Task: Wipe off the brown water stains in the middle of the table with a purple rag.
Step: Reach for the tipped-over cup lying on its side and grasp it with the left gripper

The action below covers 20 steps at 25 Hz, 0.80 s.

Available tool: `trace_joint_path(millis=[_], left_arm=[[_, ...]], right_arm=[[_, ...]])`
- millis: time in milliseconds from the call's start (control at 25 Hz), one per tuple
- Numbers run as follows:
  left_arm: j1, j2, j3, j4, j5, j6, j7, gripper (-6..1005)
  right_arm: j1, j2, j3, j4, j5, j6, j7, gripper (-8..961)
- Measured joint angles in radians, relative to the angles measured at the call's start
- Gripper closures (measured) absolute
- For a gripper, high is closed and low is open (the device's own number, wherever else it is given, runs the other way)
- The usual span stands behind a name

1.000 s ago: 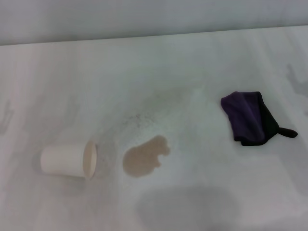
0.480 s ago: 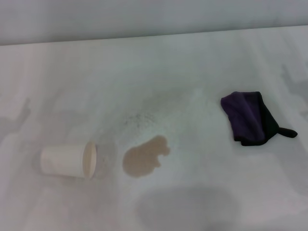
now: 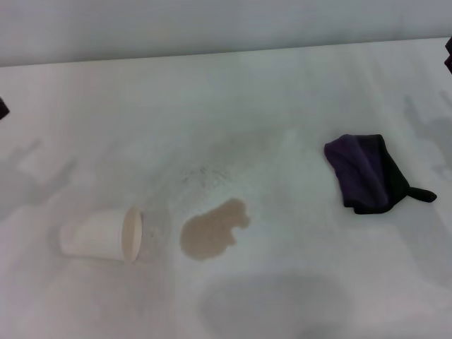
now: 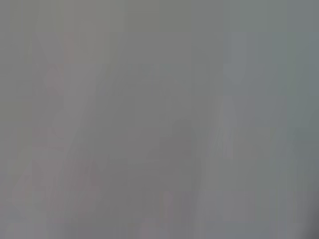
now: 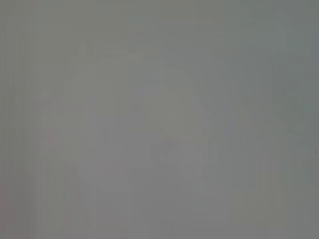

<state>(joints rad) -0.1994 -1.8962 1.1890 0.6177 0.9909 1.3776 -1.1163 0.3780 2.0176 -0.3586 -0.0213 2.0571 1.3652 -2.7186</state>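
Observation:
The brown water stains [image 3: 213, 229] form one tan puddle on the white table [image 3: 282, 106], a little toward me from its middle. The purple rag [image 3: 364, 173] lies crumpled to the right of the puddle, its black tab pointing right, with nothing touching it. Only a dark sliver of my left gripper [image 3: 2, 107] shows at the left edge of the head view. A similar sliver of my right gripper [image 3: 448, 53] shows at the right edge, above and beyond the rag. Both wrist views show only plain grey.
A white paper cup [image 3: 102, 234] lies on its side left of the puddle, its mouth facing the stain. Faint grey speckled smudges [image 3: 212, 169] spread behind the puddle. The table's far edge meets a grey wall [image 3: 212, 25].
Dark slivers of both grippers have come into the head view at its left and right edges, and their shadows have shifted on the table. Cup, puddle and rag have not moved.

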Motion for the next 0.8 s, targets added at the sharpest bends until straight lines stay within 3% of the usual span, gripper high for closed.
trace_joint_path(millis=[160, 320, 480, 800], left_arm=[[0.032, 0.021, -0.046, 0.193, 0.187, 0.024, -0.172, 123], [0.034, 0.022, -0.157, 0.344, 0.413, 0.122, -0.303, 123], [0.014, 0.019, -0.242, 0.444, 0.586, 0.237, -0.352, 123], [-0.018, 0.024, -0.258, 0.559, 0.770, 0.366, -0.354, 124]], right_arm=[[-0.004, 0.001, 0.004, 0.014, 0.000, 0.012, 0.000, 183], [-0.011, 0.002, -0.001, 0.025, 0.000, 0.034, 0.000, 183], [-0.016, 0.002, 0.002, 0.055, 0.000, 0.059, 0.001, 183], [-0.029, 0.003, 0.008, 0.110, 0.002, 0.074, 0.000, 183]])
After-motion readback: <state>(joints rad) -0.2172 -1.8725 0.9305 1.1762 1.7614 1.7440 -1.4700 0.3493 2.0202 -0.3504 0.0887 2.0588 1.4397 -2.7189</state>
